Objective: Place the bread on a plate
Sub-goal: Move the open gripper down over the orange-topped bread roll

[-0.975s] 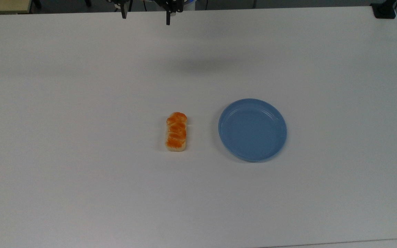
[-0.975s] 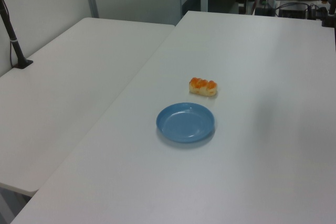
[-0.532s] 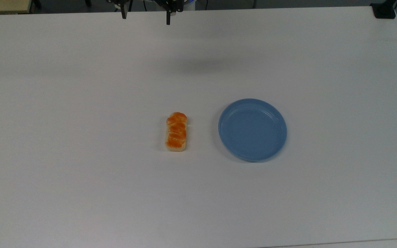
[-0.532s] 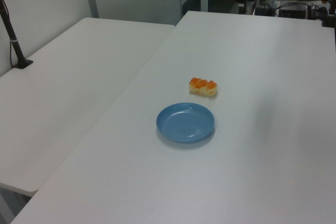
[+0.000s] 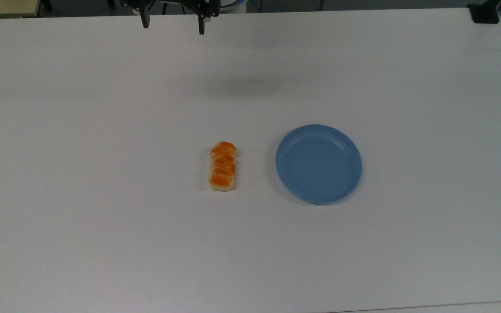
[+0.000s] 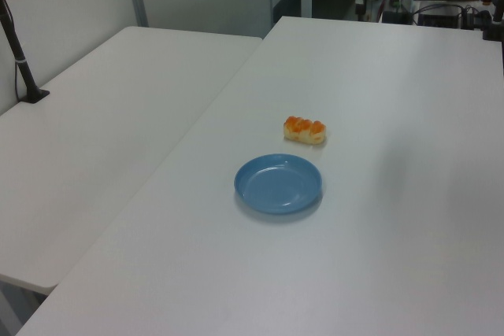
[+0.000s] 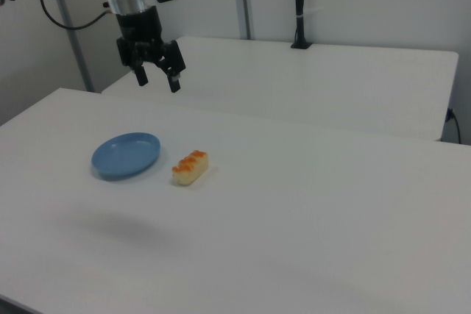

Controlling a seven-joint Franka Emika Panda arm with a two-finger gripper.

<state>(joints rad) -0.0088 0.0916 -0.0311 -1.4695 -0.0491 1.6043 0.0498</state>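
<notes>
The bread lies flat on the white table, a small braided loaf with an orange-brown top and pale sides; it also appears in the left view and the right view. The light-blue plate sits a short gap to the top view's right of it, with nothing in it. My gripper hangs open at the top view's upper edge, far from both, high above the table in the right view, nothing between its fingers.
A second white table adjoins along the left view's left, with a black post on it. A black clamp sits at the top view's upper right corner. Cables and equipment lie beyond the table's far end.
My gripper has shifted a little toward the top view's left, still open. The bread and plate have not moved.
</notes>
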